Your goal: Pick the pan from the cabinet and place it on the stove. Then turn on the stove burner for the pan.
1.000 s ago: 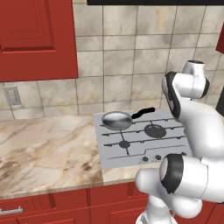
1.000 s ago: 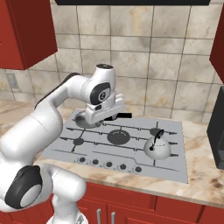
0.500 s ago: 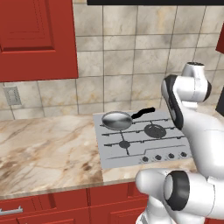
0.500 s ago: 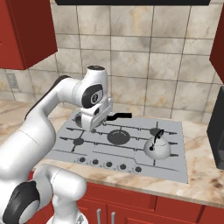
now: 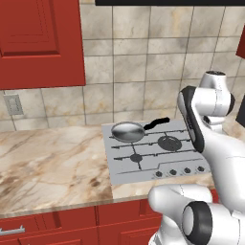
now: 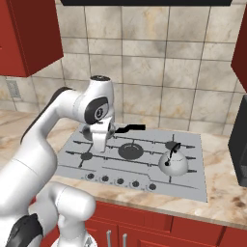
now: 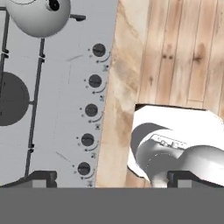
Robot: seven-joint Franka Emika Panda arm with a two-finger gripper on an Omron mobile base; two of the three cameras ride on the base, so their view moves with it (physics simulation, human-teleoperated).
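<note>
- Pan sits on the stove's rear-left burner, handle pointing right.
- Your gripper hangs released above the knobs, holding nothing.

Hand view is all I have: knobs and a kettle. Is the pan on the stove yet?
Observer: Yes. In the left base view the pan sits on the back left burner of the stove.
Operator: Which way does its handle point?
Observer: The black handle points right, along the stove's back edge.
Operator: Is the kettle close to it?
Observer: No. In the right base view the kettle stands at the stove's right end, apart from the pan.
</note>
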